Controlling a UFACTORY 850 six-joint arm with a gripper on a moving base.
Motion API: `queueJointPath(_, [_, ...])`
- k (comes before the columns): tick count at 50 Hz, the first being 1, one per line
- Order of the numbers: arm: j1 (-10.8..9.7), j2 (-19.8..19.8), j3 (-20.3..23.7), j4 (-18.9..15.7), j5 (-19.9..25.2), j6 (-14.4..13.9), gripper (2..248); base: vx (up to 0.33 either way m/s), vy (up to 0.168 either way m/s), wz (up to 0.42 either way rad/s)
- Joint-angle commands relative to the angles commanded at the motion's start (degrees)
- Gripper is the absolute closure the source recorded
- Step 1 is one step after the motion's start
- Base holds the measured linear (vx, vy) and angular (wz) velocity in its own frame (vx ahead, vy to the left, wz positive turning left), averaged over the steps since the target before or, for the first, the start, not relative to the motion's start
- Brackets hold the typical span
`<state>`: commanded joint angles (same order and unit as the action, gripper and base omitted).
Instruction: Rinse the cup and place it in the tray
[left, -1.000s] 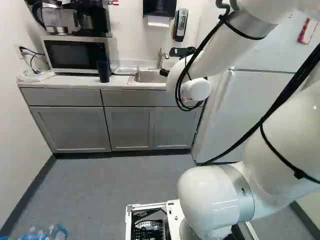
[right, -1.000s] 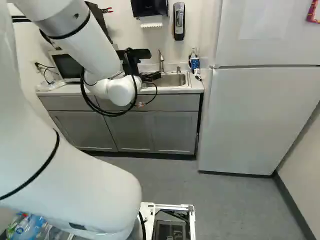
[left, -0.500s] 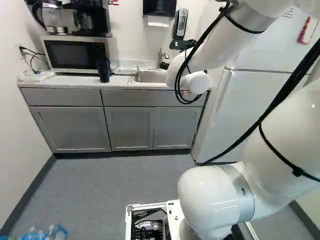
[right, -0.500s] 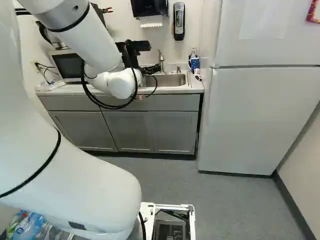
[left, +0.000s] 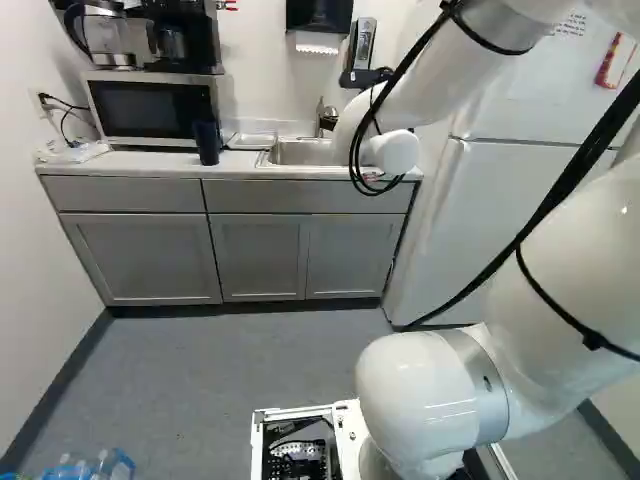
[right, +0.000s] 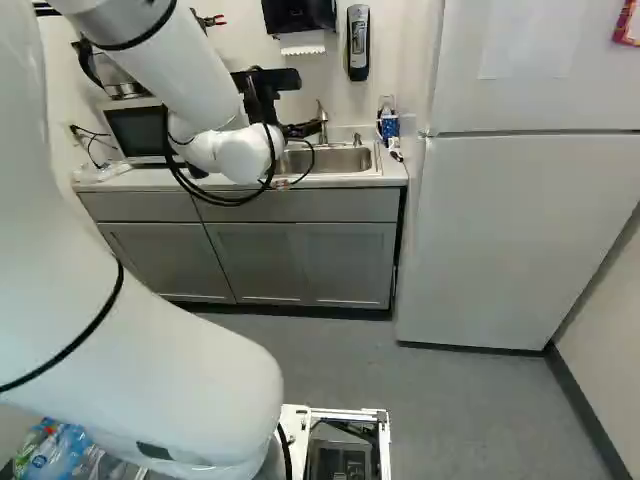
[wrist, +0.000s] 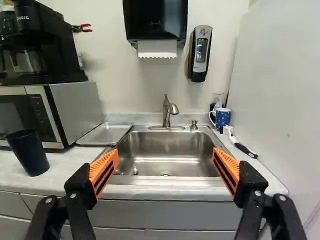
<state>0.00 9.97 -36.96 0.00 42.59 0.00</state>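
In the right base view my gripper is in front of the faucet, partly hidden by the arm and cables. The wrist view shows the gripper wide open, nothing between its orange pads, facing the steel sink and its faucet. A dark blue cup stands upright on the counter beside the microwave, off to one side of the gripper; the left base view shows this cup too. Between microwave and sink lies a shallow metal tray with nothing on it.
A blue dotted mug and a brush are on the sink's other side, near the fridge. The microwave carries a coffee maker. Above the sink hang a paper towel dispenser and a soap dispenser.
The forearm's end and the gripper have risen in both base views, from down by the sink to faucet height. The base, cup and tray have not moved.
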Motion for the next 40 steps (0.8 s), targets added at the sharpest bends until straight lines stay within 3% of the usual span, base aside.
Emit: queueJointPath(40, [0.0, 0.52, -4.4, 0.0, -7.27, 0.0, 3, 0.0, 0.0, 0.0])
